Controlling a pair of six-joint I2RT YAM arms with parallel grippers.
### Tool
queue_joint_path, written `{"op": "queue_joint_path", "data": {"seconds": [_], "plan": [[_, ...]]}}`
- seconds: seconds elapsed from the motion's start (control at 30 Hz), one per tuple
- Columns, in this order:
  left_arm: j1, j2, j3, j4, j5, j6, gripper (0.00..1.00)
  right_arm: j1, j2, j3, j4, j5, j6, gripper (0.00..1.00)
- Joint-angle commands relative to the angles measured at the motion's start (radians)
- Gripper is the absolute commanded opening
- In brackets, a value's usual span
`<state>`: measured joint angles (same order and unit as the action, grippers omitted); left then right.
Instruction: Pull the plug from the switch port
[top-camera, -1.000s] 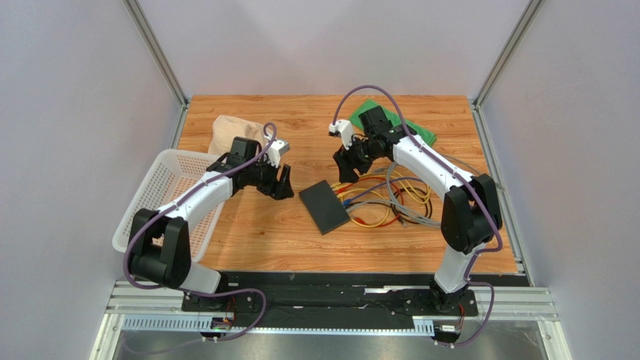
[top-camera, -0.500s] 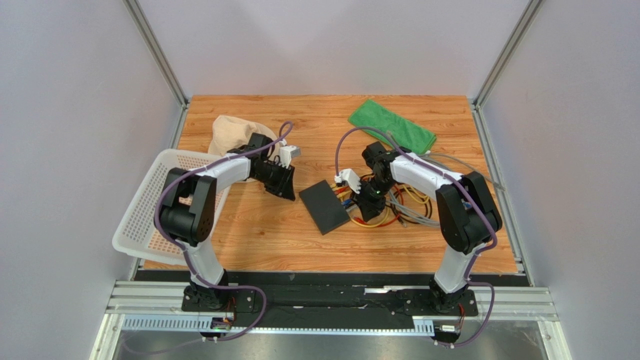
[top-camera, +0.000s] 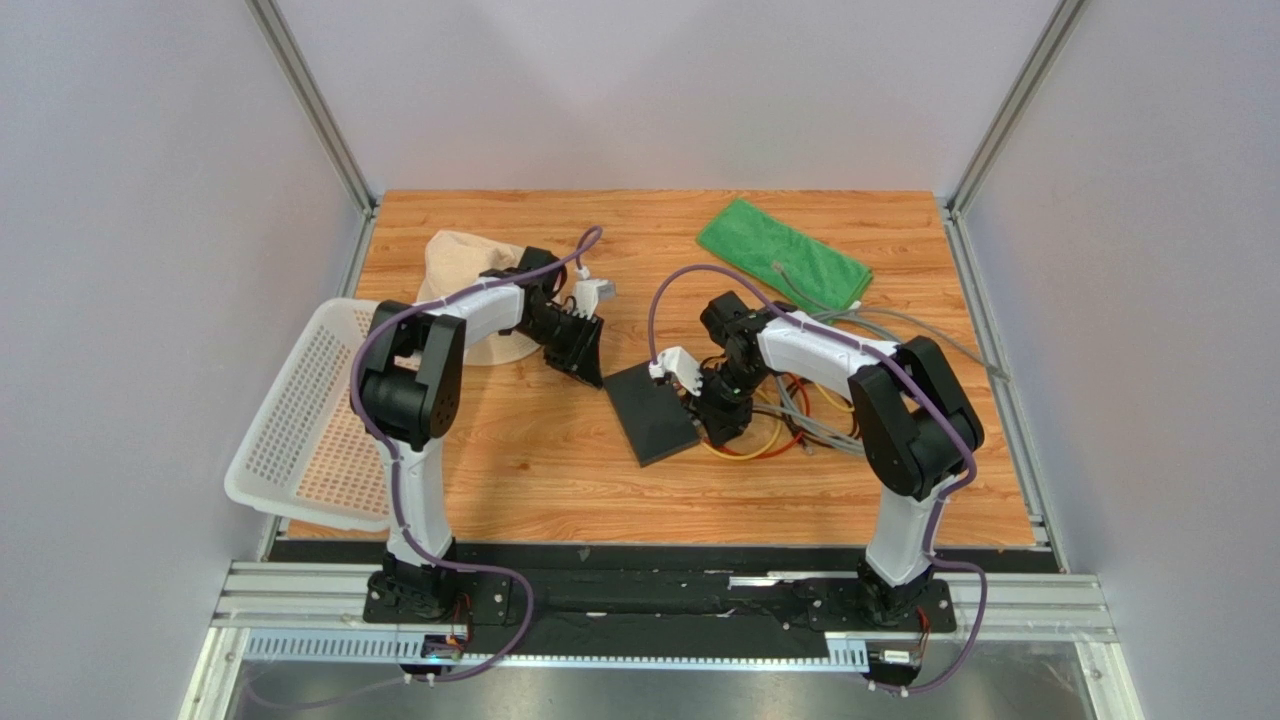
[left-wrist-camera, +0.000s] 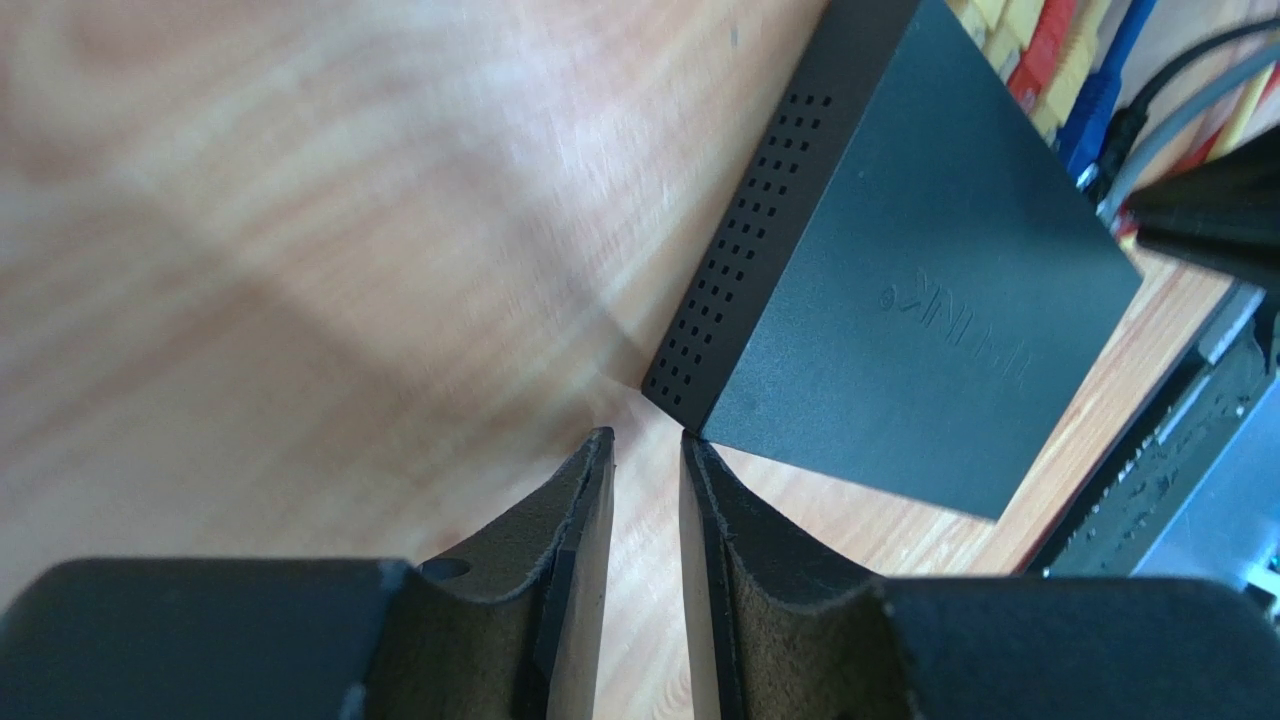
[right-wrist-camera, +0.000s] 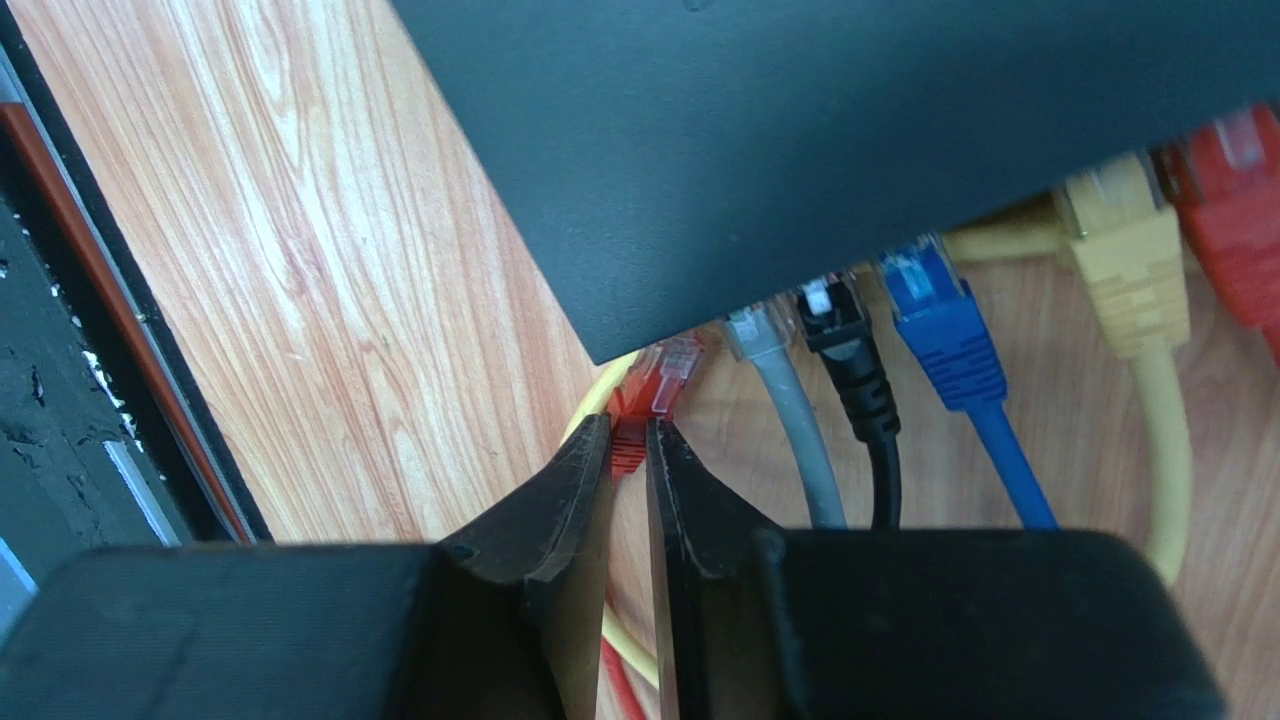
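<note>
Your right gripper pinches the red plug at the end port of the switch, which lies mid-way across the wooden table. Your left gripper holds nothing, its fingers narrowly apart beside the switch corner.

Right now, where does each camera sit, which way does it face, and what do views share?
Top external: high behind the arm bases, looking down on the wooden table; both whole arms, left gripper and right gripper show.
Left wrist: on the left arm, looking along its narrowly parted fingers at the flat matte-black rectangular switch's corner.
Right wrist: on the right arm, looking past fingers clamped on a red plug at the switch's sockets.
Shared: all three show the switch; both wrist views show coloured cables.
</note>
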<state>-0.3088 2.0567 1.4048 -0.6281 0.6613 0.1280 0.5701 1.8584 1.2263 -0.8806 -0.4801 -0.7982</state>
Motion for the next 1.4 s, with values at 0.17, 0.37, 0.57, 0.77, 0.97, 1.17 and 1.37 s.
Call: {"op": "queue_joint_path", "data": {"seconds": [0.17,0.37,0.57,0.77,0.97,1.17,1.37], "plan": [[-0.052,0.132,0.239,-0.001,0.103,-0.087,0.32,0.039,0.015,0.021,-0.003,-0.074,-0.061,0.20],[-0.062,0.164,0.310,-0.025,0.104,-0.079,0.32,0.062,0.058,0.087,0.009,-0.094,-0.006,0.21],[-0.061,0.145,0.316,-0.054,0.090,-0.068,0.38,0.074,0.070,0.125,0.026,-0.107,0.034,0.22],[-0.016,-0.002,0.333,-0.143,0.049,-0.070,0.57,0.051,-0.031,0.133,-0.043,-0.083,0.004,0.43],[-0.006,-0.283,0.197,-0.086,0.021,-0.083,0.72,-0.019,-0.206,0.203,-0.055,-0.114,0.109,0.72],[-0.006,-0.561,-0.056,0.212,-0.011,-0.244,0.70,-0.137,-0.252,0.324,-0.005,-0.089,0.336,0.74],[-0.030,-0.653,-0.267,0.538,-0.111,-0.416,0.69,-0.237,-0.226,0.247,0.257,0.148,0.798,0.94]]}}
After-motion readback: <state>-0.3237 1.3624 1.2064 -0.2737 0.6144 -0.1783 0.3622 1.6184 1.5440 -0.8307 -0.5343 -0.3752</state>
